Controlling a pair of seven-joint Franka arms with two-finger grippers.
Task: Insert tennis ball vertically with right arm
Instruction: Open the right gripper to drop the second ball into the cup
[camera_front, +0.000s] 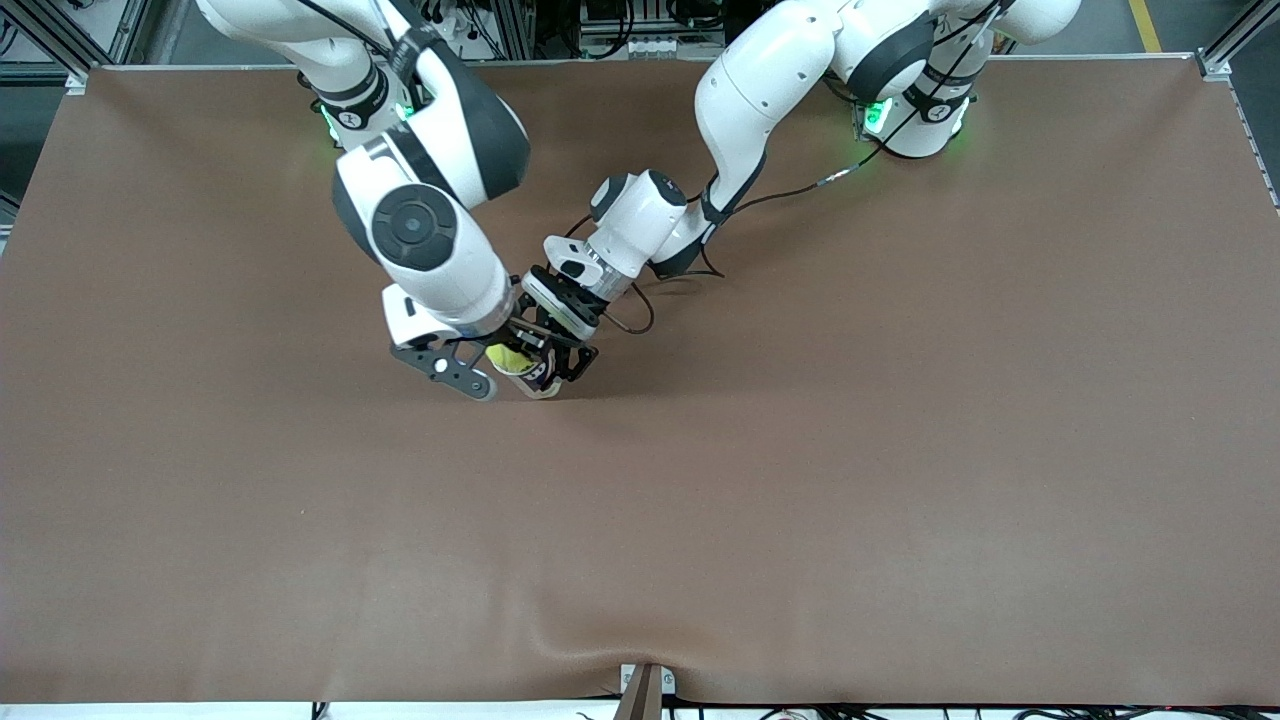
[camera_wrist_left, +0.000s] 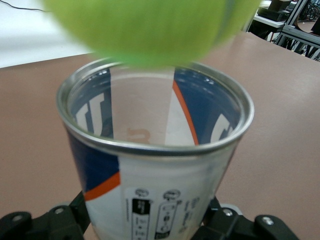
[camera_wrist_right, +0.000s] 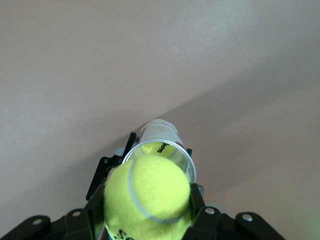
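fuzzy yellow-green tennis ball (camera_wrist_right: 147, 197) is clenched by right gripper (camera_wrist_right: 145, 220) over clear plastic can (camera_wrist_left: 155, 165), gripped by left gripper (camera_wrist_left: 145, 222); rim may be clipped if misaligned, ball bouncing off.

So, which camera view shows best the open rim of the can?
The left wrist view: the can fills it and its rim is almost whole. The right wrist view shows the rim partly covered by the tennis ball. In the front view the arms hide most of the can.
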